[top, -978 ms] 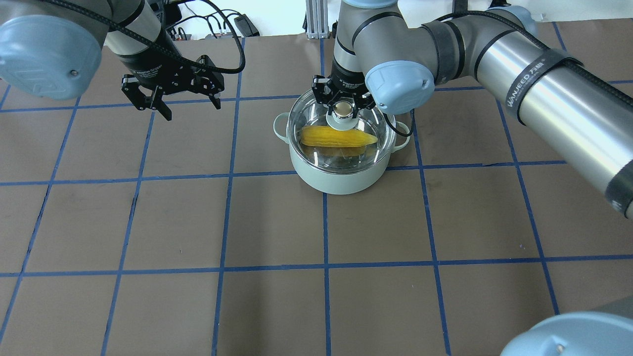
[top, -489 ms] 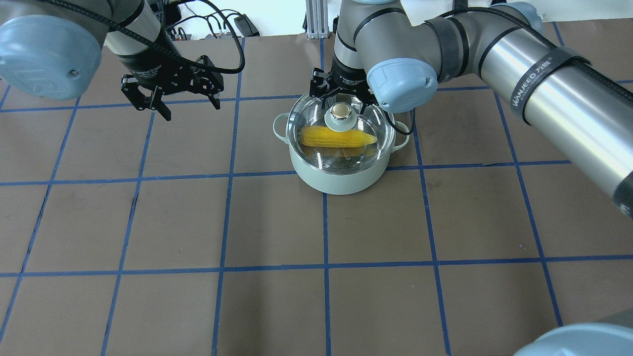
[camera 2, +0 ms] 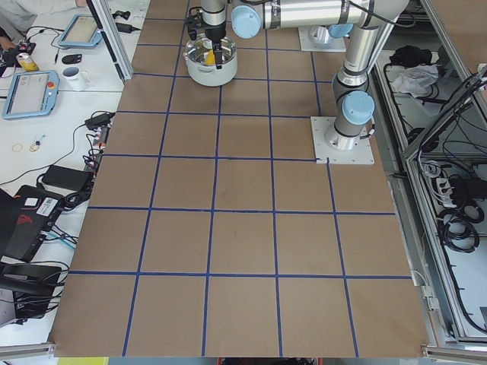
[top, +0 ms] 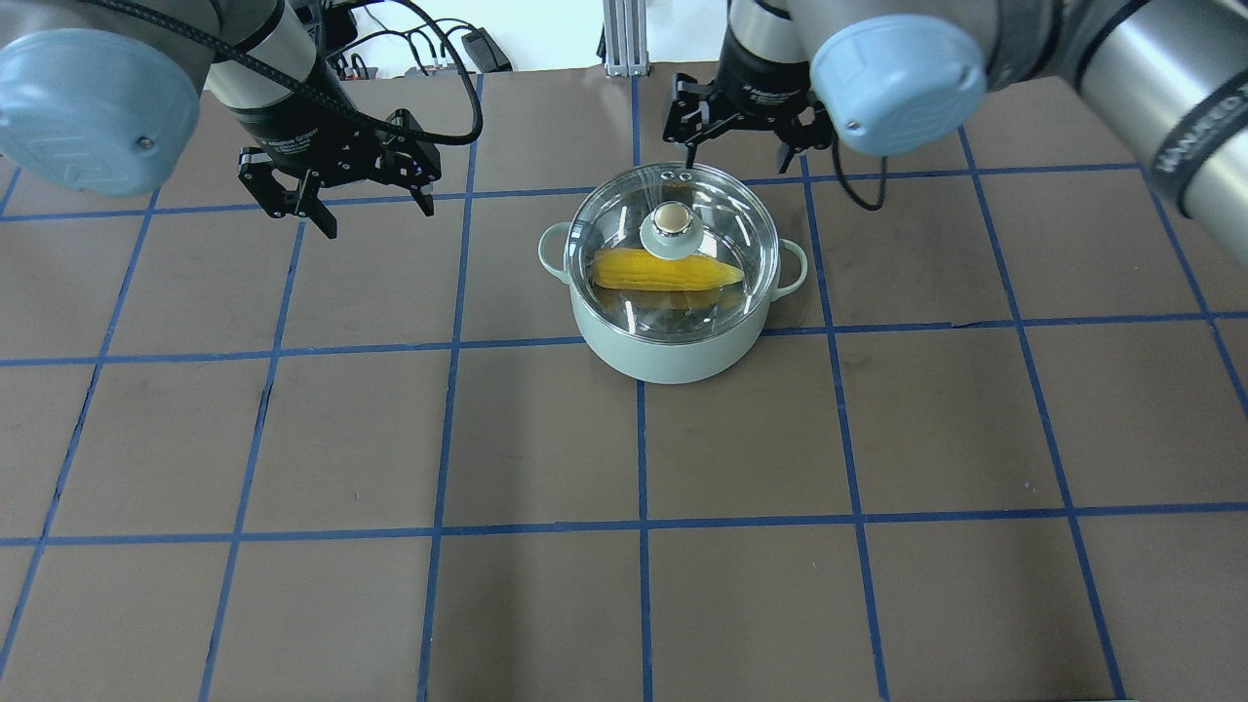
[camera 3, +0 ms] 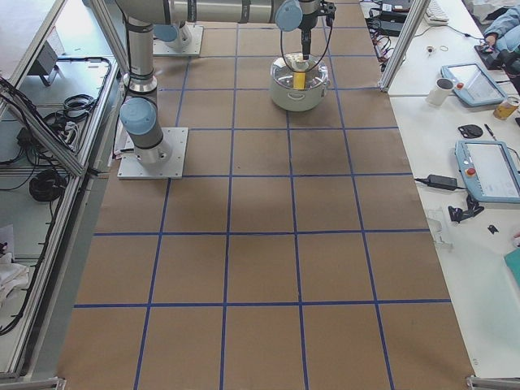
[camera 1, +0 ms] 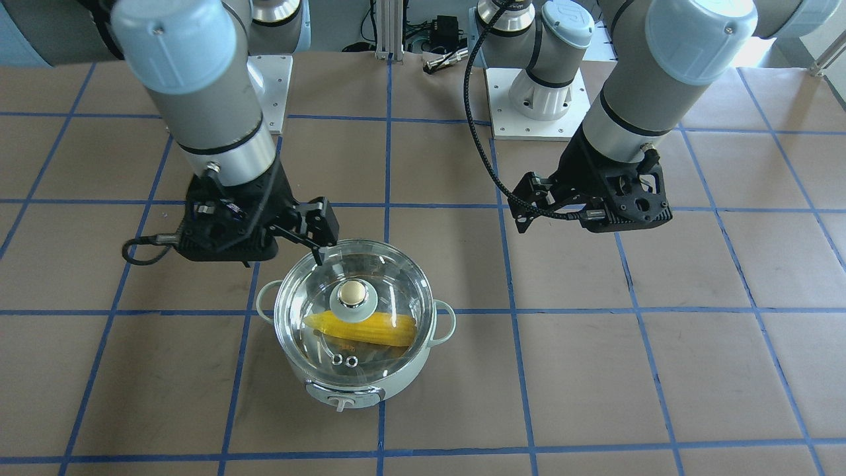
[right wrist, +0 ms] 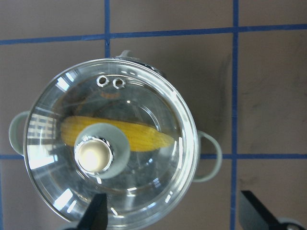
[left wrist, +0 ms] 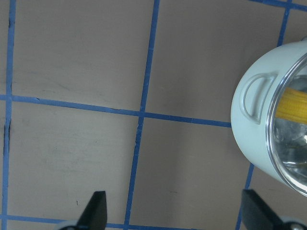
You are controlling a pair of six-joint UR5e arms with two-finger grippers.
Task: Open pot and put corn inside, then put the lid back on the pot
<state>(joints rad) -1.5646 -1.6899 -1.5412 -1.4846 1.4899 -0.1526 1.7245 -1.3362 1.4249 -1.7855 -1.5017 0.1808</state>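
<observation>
Lid [top: 673,244] sits on the pot [top: 673,356], corn [top: 663,270] inside. Right claw [right wrist: 176,213] hangs over it, spread wide and empty. Left claw [left wrist: 176,213] is spread too, off to the side.

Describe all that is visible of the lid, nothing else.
The lid is a round dome of clear glass with a pale green base under a shiny beige knob and two metal-ringed vent holes. It sits level and closed on the pot; the corn shows through. The open right claw hangs clear of it.
</observation>
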